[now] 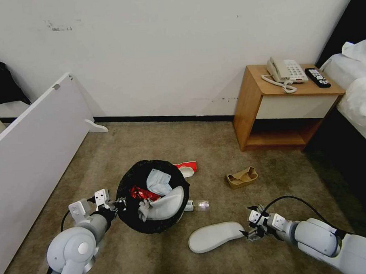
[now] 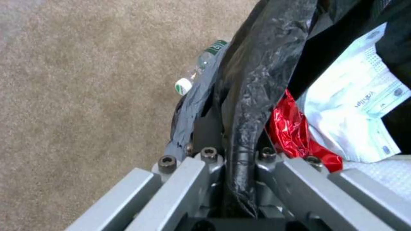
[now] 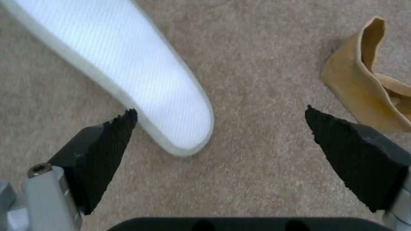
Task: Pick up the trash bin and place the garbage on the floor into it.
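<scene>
- Left gripper (image 1: 120,203) low at our left, clamped on the trash bin (image 1: 130,187) rim, bag pinched between fingers (image 2: 205,134).
- Right gripper (image 1: 248,228) low over the floor (image 1: 273,177), jaws spread wide, nothing held, just beside a slipper (image 3: 141,80).
- Bin sits on carpet; we see another slipper (image 1: 167,204), red wrapper (image 2: 295,138) and mask inside.

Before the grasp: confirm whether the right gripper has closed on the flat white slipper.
No: the right gripper is open, the flat white slipper lying untouched on the carpet.
</scene>
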